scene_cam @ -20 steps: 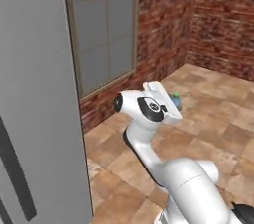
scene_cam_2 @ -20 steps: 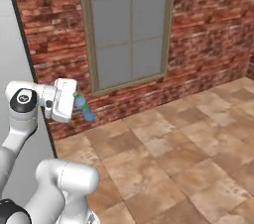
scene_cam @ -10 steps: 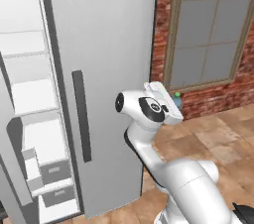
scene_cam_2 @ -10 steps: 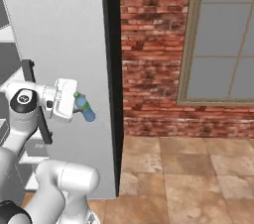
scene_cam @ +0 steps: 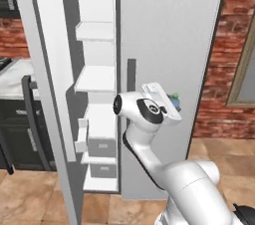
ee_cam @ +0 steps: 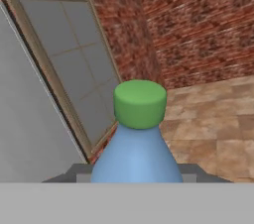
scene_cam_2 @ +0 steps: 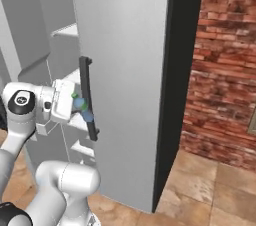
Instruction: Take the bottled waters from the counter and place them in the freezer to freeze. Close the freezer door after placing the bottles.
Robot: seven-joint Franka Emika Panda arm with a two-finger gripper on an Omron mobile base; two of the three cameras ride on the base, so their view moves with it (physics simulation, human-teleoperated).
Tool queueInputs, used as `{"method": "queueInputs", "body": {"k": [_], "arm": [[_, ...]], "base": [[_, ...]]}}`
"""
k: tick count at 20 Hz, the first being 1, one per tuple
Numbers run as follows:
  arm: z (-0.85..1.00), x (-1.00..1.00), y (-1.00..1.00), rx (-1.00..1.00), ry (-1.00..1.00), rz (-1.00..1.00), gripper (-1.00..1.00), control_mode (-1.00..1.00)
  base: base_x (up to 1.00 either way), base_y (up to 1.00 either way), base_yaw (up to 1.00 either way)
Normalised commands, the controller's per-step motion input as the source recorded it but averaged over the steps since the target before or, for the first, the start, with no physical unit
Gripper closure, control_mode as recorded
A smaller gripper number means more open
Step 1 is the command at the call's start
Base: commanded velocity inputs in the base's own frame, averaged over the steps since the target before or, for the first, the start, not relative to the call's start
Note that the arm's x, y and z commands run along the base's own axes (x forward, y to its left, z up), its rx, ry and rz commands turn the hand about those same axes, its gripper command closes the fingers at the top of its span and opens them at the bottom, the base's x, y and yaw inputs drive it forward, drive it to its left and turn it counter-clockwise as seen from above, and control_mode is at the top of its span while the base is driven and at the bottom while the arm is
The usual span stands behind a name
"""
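My gripper (scene_cam: 168, 105) is shut on a translucent blue bottled water (scene_cam: 174, 101) with a green cap, held at chest height in front of the fridge. In the right base view the bottle (scene_cam_2: 86, 112) sticks out of the gripper (scene_cam_2: 76, 104) right beside a dark bar handle. The hand view looks up the bottle's neck to its green cap (ee_cam: 140, 104). The freezer (scene_cam: 99, 84) stands open left of the arm, with white shelves and drawers inside. Its freezer door (scene_cam: 47, 74) is swung out toward me. A strip of the marble counter (scene_cam: 12, 77) lies at the far left.
The wider grey fridge door (scene_cam: 169, 35) is shut, its dark handle (scene_cam_2: 88, 97) close to the bottle. Black cabinets (scene_cam: 15, 134) sit under the counter. A brick wall (scene_cam_2: 225, 70) and a tiled floor (scene_cam_2: 210, 190) lie to the right, and a window (ee_cam: 69, 54) is in that wall.
The whole scene has swung: the window and brick wall slid right, and the fridge with its open freezer now faces me. The arm keeps the same pose, still holding the bottle.
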Motion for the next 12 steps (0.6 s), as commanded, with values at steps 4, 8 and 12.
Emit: {"method": "queueInputs", "body": {"k": [4,8,12], "arm": [[0.00,0.00,0.00,0.00,0.00,0.00,1.00,1.00],[0.00,0.00,0.00,0.00,0.00,0.00,1.00,1.00],[0.00,0.00,0.00,0.00,0.00,0.00,1.00,1.00]], "base": [[0.01,0.00,0.18],[0.35,0.04,0.00],[0.59,0.36,0.02]]}}
